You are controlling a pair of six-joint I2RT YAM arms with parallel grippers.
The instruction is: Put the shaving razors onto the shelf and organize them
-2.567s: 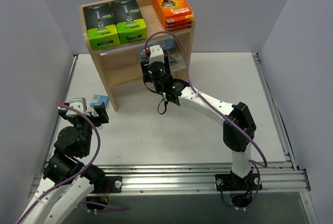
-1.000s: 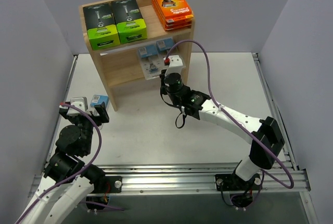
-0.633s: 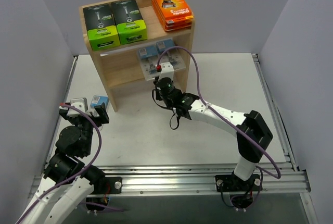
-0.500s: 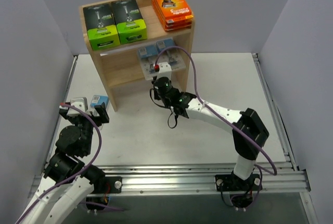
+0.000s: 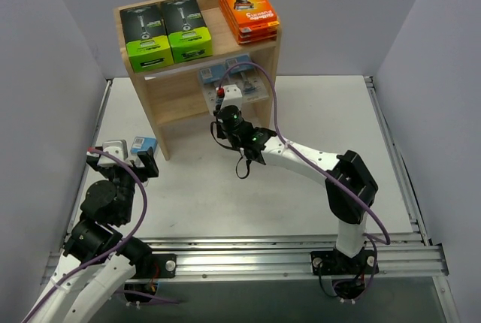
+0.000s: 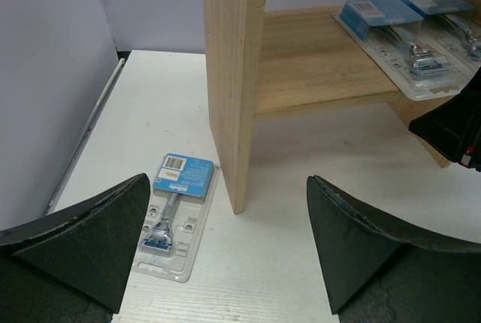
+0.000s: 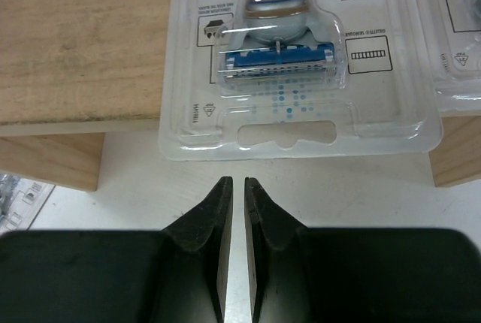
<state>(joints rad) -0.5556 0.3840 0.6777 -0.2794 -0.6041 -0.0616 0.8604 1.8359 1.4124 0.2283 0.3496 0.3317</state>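
Shelf [image 5: 176,101]: 2 green boxes [image 5: 186,31], orange stack [image 5: 248,9], 2 blister packs [image 5: 213,75]. Right tool [image 7: 237,182] clenched (left tool [image 6: 227,182] released).

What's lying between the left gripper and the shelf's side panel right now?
A blue-card blister razor pack lies flat on the table, close beside the shelf's side panel, ahead of the open left gripper. The left wrist view shows it.

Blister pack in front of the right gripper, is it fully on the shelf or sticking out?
Sticking out. The razor blister pack lies flat, but its near edge overhangs the front edge of the shelf tier.
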